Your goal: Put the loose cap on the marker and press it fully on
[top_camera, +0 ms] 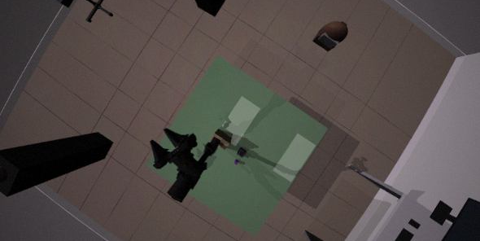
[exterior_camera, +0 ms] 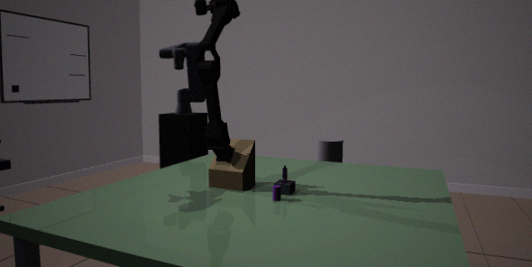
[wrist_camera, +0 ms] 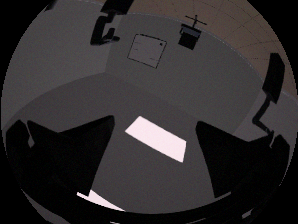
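Nothing done yet: I see the cap (exterior_camera: pixel 277 192) loose on the tabletop (exterior_camera: pixel 361 220) beside the marker (exterior_camera: pixel 285 172) (uncapped), my jaws apart, empty, high up in the air.

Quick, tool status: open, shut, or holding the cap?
Tool: open, holding nothing. Cap stands loose on the table beside the holder.

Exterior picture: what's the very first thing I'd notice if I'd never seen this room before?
Probably the tall black robot arm rising from the far left side of the green table, reaching up from a tan wedge-shaped block. Next, the tiny purple cap standing on the table, right beside the dark holder block with the marker upright in it.
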